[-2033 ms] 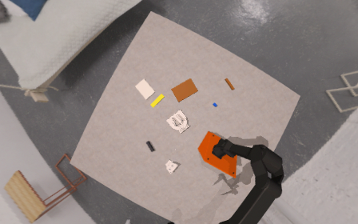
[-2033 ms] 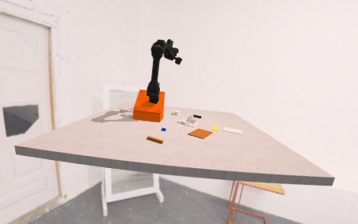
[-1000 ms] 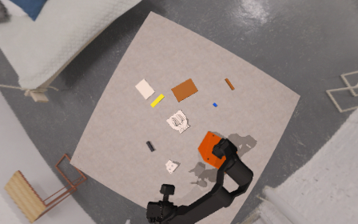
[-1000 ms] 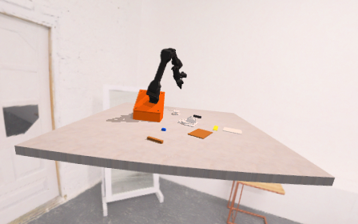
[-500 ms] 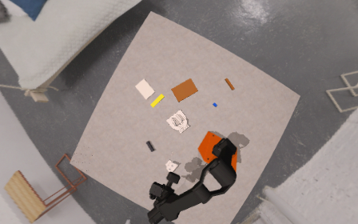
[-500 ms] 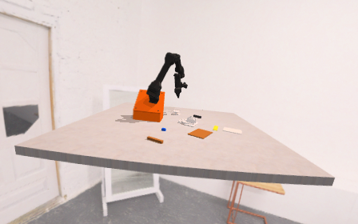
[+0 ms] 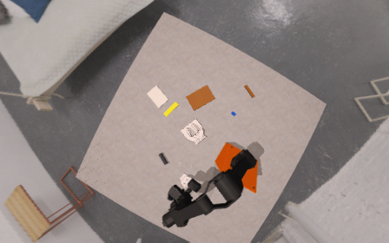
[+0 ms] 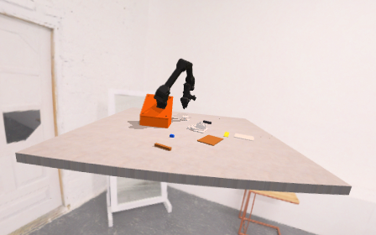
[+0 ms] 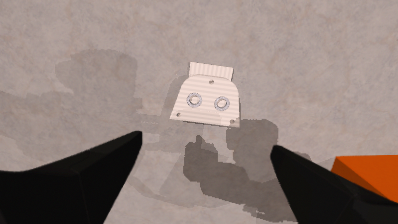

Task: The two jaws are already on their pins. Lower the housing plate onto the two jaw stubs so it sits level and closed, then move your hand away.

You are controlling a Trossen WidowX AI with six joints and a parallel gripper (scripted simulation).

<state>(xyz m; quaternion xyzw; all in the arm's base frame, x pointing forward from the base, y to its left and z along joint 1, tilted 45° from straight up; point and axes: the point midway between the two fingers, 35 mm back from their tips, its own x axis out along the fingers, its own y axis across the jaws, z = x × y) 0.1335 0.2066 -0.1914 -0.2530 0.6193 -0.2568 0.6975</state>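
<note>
The housing plate (image 7: 185, 180) (image 8: 185, 117) (image 9: 207, 109) is a small pale, ribbed piece with two round rings and small holes. It lies on the table beside the orange arm base. The jaw assembly (image 7: 194, 132) (image 8: 200, 126) is a white piece standing apart from the plate, nearer the table's middle; its pins and stubs are too small to make out, and it is outside the wrist view. My gripper (image 9: 208, 144) is open and empty, above the table near the plate. In the wrist view the plate shows ahead of the gap between the fingertips.
The orange base block (image 7: 225, 154) (image 8: 154, 121) (image 9: 380, 172) stands beside the plate. A black bar (image 7: 163, 158) (image 8: 206, 122), yellow bar (image 7: 171, 109), cream rectangle (image 7: 157, 96), brown plate (image 7: 201, 97), brown bar (image 7: 249, 91) and blue block (image 7: 234, 114) lie around the jaw assembly.
</note>
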